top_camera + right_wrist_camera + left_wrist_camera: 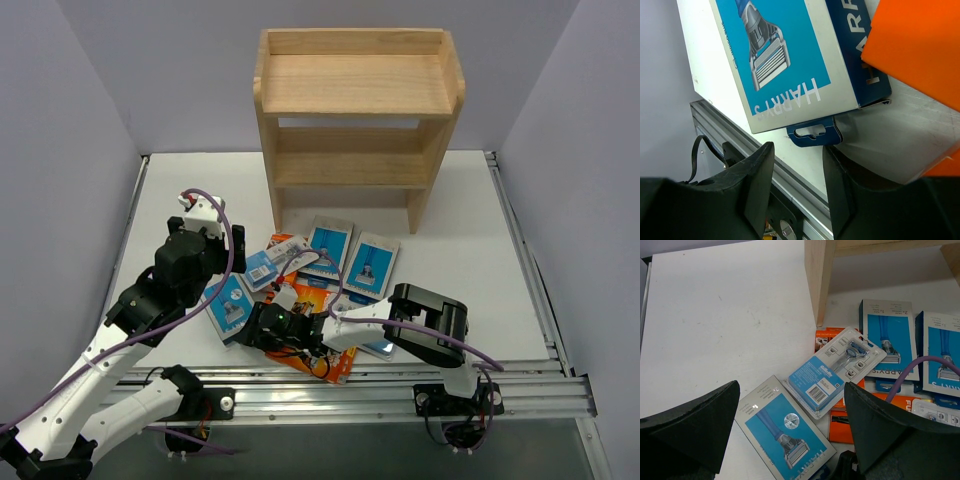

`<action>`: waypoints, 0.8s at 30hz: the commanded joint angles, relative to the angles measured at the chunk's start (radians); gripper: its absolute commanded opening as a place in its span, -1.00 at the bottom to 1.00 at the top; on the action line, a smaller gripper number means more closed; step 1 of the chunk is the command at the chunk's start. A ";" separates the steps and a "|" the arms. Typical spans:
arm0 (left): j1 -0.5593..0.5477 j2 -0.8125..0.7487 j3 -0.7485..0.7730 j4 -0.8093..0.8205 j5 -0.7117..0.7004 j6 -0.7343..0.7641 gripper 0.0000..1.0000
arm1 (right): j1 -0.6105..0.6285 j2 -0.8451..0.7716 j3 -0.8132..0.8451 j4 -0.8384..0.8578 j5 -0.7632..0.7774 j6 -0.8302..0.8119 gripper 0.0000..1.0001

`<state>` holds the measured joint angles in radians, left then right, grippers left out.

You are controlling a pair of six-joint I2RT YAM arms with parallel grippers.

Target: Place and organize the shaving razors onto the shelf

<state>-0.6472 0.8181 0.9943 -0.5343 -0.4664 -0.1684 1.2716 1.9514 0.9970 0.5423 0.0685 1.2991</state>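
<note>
The wooden shelf (355,90) stands at the back of the table, its tiers bare. The shaving razors lie in a loose heap in front of it: blue-and-white boxes (328,245) (370,265), a blister card (265,265) and orange boxes (318,300). My left gripper (790,390) hangs wide open above a blue-and-white box (785,432), beside the blue blister card (835,371). My right gripper (799,150) is open low at the table's near edge. The blue hang tab (812,132) of a blue-and-white box (780,55) sits just past its fingertips, with nothing between them.
An aluminium rail (400,385) runs along the table's near edge, close under my right gripper. An orange box (920,45) overlaps the blue-and-white box. A purple cable (920,365) crosses the left wrist view. Grey walls close in both sides.
</note>
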 commanded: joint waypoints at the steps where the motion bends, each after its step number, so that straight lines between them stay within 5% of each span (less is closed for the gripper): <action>1: -0.005 -0.014 0.009 0.033 0.011 0.004 0.88 | 0.012 0.007 0.009 -0.108 0.033 -0.015 -0.20; 12: -0.008 -0.008 0.007 0.033 0.015 0.004 0.88 | 0.028 0.006 0.032 -0.185 0.033 -0.014 -0.10; 24: -0.009 -0.005 0.007 0.034 0.028 0.003 0.88 | 0.017 0.023 0.032 -0.209 0.094 0.042 -0.31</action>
<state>-0.6529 0.8181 0.9943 -0.5343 -0.4549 -0.1688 1.2846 1.9514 1.0309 0.4385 0.0944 1.3285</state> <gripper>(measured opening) 0.941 0.352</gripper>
